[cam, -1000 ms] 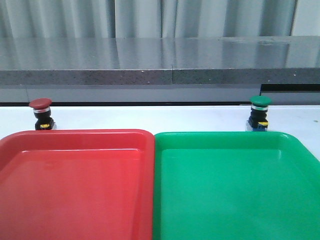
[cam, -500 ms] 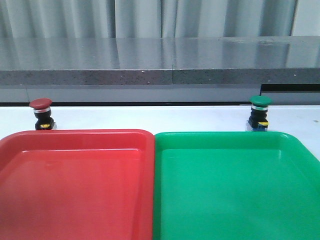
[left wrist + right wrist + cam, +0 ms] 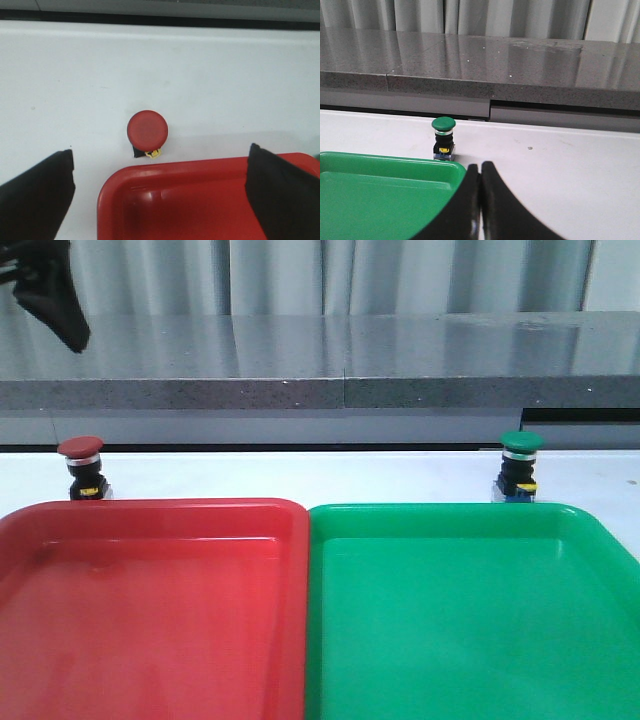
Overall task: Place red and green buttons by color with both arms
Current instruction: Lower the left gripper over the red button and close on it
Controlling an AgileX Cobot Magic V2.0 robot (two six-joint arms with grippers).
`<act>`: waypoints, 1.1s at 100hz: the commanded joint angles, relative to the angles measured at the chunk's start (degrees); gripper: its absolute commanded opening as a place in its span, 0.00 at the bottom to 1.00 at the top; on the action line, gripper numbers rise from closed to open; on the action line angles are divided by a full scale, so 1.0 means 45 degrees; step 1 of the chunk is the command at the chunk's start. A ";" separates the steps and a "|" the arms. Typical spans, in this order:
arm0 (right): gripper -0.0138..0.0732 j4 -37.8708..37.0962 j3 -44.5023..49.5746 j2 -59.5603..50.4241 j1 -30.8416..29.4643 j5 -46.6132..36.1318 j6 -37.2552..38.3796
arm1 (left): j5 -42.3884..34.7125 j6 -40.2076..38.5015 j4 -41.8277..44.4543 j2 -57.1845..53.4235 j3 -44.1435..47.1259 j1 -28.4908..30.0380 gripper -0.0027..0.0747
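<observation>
The red button [image 3: 81, 464] stands upright on the white table behind the red tray's far left corner. The green button [image 3: 520, 466] stands behind the green tray's far right part. My left gripper [image 3: 161, 152] is open wide and empty, high above the red button [image 3: 147, 128], which lies between and just beyond its fingers [image 3: 37, 195]. A black part of the left gripper [image 3: 48, 292] shows at the front view's top left. My right gripper [image 3: 480, 169] is shut and empty, short of the green button [image 3: 443, 138], by the green tray's corner. It is outside the front view.
The red tray [image 3: 150, 640] and the green tray [image 3: 470, 640] lie side by side, touching, in the foreground. A grey stone ledge [image 3: 340, 390] runs along the back of the white table [image 3: 300, 475], with curtains behind it.
A black part of my left gripper has come into the front view at the top left. Both buttons and both trays have not moved.
</observation>
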 commanded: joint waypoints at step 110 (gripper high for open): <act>0.03 -0.0072 -0.0178 -0.0249 -0.0045 -0.1104 0.0000 | -0.0489 0.0015 0.0032 0.3579 -0.2003 -0.0085 0.36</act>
